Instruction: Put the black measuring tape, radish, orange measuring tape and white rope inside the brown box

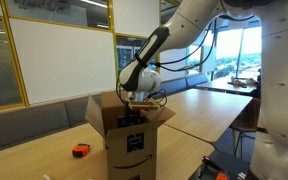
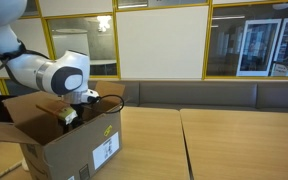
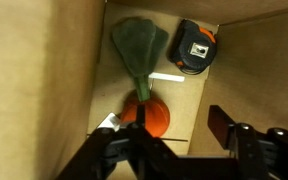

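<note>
The brown box (image 1: 130, 143) (image 2: 79, 150) stands open on the table, and my gripper (image 1: 134, 108) (image 2: 72, 116) reaches down into its top. In the wrist view the gripper (image 3: 179, 135) is open, its dark fingers (image 3: 224, 125) standing wide apart above the box floor (image 3: 199, 95). The radish (image 3: 147, 115), reddish-orange with a green leafy end, lies on that floor just by the left finger and is not gripped. The black measuring tape (image 3: 195, 47) lies in the far corner of the box. The orange measuring tape (image 1: 81, 150) sits on the table beside the box. The white rope is on the table beside the box.
The box flaps (image 1: 99, 112) (image 2: 24, 105) stand up around the gripper. Cardboard walls (image 3: 39, 90) close in on the wrist view. A bench (image 2: 214, 95) and windows run behind the tables. A seam (image 2: 181, 140) splits two tabletops.
</note>
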`<state>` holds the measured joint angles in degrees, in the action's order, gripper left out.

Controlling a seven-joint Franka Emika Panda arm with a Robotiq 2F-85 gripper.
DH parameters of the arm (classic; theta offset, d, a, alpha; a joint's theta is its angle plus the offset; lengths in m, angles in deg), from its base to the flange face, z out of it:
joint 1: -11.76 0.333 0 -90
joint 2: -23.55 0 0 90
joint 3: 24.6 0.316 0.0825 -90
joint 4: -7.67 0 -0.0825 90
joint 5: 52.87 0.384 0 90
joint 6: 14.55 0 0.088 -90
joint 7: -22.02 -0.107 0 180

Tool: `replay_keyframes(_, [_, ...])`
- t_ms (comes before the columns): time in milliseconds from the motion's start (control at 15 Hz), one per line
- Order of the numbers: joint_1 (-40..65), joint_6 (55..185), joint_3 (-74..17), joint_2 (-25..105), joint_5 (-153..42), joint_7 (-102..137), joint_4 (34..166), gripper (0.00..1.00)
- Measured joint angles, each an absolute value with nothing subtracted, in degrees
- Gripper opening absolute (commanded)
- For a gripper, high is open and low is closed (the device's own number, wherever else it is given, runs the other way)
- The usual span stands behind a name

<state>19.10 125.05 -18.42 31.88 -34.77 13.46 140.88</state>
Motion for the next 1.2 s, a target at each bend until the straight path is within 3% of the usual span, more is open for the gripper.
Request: replay_keyframes(1200, [18.28, 125.01, -28.80, 35.32, -67.39, -7.03, 142.95, 1.00])
